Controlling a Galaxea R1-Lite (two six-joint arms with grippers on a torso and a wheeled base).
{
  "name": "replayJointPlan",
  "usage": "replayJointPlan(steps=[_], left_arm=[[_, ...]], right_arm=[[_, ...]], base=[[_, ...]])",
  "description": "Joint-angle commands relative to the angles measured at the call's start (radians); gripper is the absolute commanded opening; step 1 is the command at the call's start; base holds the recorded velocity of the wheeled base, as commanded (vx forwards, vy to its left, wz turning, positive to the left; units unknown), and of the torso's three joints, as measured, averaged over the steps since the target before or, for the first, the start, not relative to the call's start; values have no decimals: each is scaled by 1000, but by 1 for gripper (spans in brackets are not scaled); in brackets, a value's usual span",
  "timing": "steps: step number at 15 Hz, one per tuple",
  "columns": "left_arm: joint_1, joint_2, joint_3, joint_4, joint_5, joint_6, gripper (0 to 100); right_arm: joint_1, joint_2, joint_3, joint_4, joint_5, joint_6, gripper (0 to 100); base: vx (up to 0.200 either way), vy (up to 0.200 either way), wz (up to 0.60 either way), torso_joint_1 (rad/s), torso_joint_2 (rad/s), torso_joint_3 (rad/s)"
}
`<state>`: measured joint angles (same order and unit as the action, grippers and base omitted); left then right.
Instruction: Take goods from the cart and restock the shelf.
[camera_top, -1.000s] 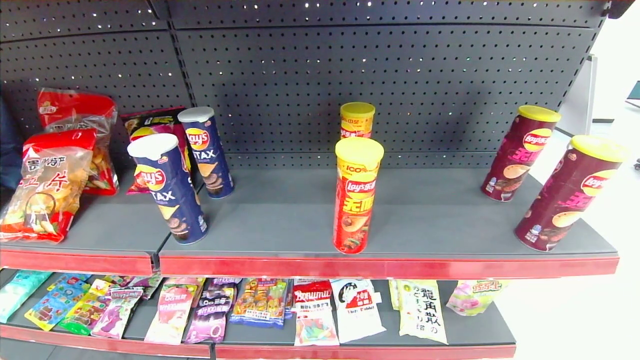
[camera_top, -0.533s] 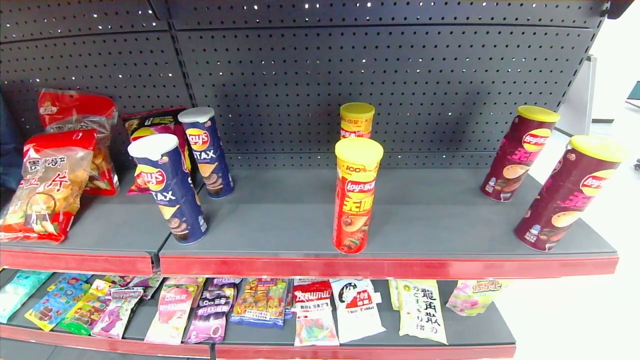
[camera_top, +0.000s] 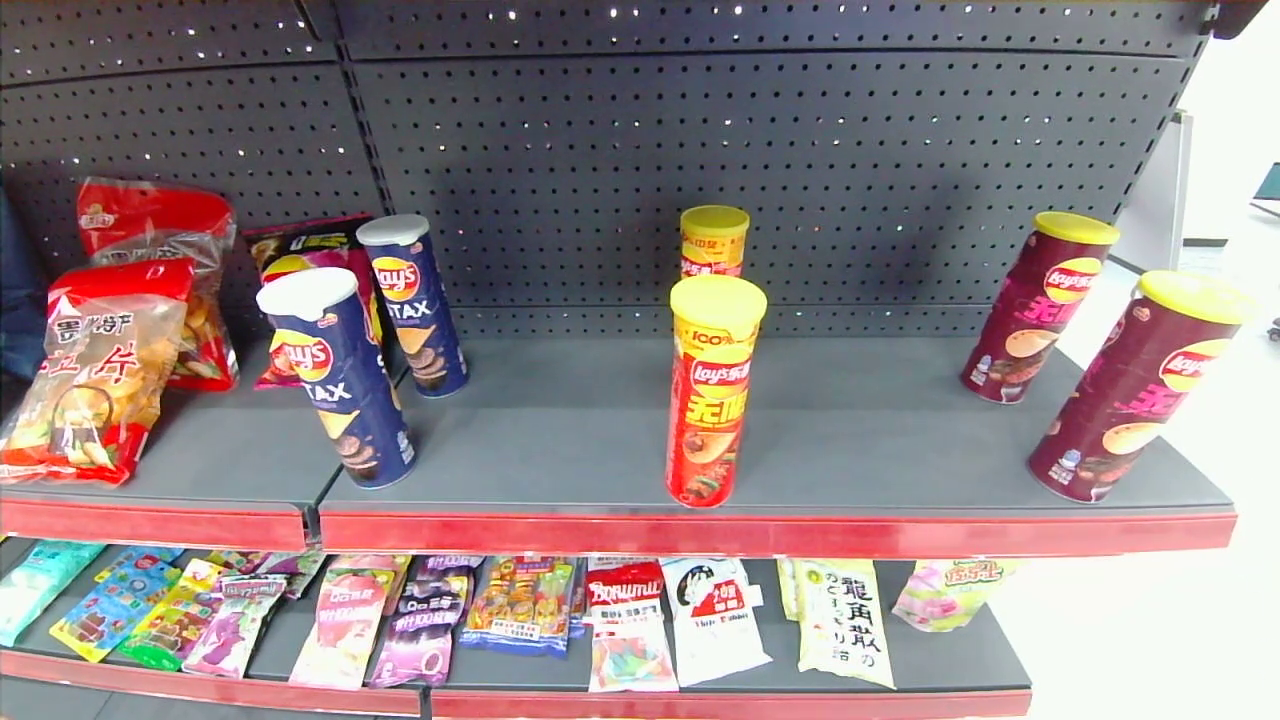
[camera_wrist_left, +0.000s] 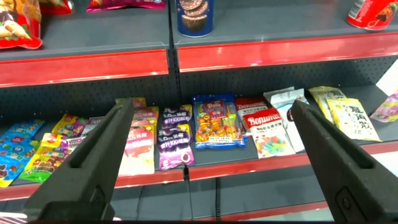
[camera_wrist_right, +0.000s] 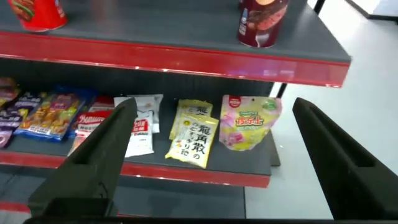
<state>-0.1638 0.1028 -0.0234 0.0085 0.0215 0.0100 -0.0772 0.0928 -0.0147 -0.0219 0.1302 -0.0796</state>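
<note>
Your left gripper and right gripper both gape wide, grasping nothing, facing the grey, red-edged metal shelf, where tall cylindrical crisp tubes stand upright.

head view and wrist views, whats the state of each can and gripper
front blue cylindrical chip can with white lid: upright, lid on
rear blue can: upright, lid on
front red chip can with yellow lid: upright, lid on
rear red can: upright, lid on
front maroon chip can with yellow lid: upright, lid on
rear maroon can: upright, lid on
left gripper: open, empty
right gripper: open, empty
</note>
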Motion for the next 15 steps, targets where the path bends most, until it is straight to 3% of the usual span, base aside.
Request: replayJointPlan(steps=[1, 5, 6, 8, 15], left_arm=[[0, 0, 0, 1, 0, 1, 100], [1, 0, 0, 1, 3, -2, 100], [0, 0, 0, -1, 2, -1, 100], [0, 0, 0, -1, 2, 1, 100], [0, 0, 2, -9, 9, -10, 100]], right_arm=[[93, 5, 5, 0, -4, 3, 100], [77, -93, 13, 10, -72, 27, 100], [77, -91, 12, 23, -150, 116, 100], [79, -88, 12, 27, -126, 64, 100], [79, -93, 12, 25, -136, 83, 100]], base=[[0, 0, 0, 0, 0, 0], [0, 0, 0, 0, 0, 0], [0, 0, 0, 0, 0, 0], [0, 0, 0, 0, 0, 0], [0, 0, 0, 0, 0, 0]])
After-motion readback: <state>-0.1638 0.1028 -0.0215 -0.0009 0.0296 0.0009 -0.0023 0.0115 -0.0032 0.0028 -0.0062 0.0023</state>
